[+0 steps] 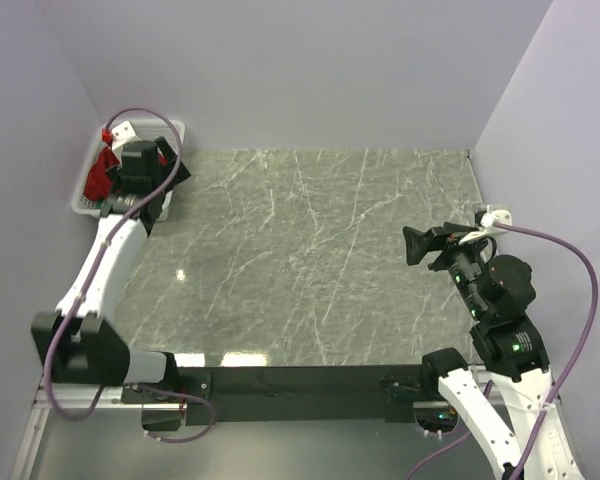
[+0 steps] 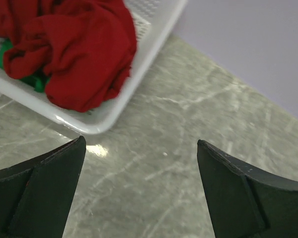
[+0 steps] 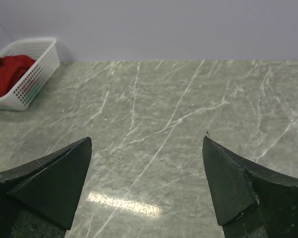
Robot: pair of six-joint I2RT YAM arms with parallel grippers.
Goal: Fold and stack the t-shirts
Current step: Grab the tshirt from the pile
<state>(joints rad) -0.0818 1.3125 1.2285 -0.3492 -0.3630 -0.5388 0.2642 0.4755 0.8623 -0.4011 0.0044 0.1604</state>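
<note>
Step in hand was the first pick. Both tees sat in the basket (image 2: pixel 146 57) at far left: red tee (image 2: pixel 74 44) bunched on top, green tee (image 2: pixel 37 82) mostly buried under it. Left gripper (image 2: pixel 140 144) hovered just beside the basket corner, jaws spread, holding nothing. Next move likely needed a reach over the rim, which stood in the way. Right gripper (image 3: pixel 147 140) hung well apart over the table (image 1: pixel 310 260), jaws wide, nothing held.

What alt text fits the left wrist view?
A crumpled red tee lies heaped in a white basket, a bit of green tee showing beneath it. The left tool hangs open and empty over the marble table beside the basket.
</note>
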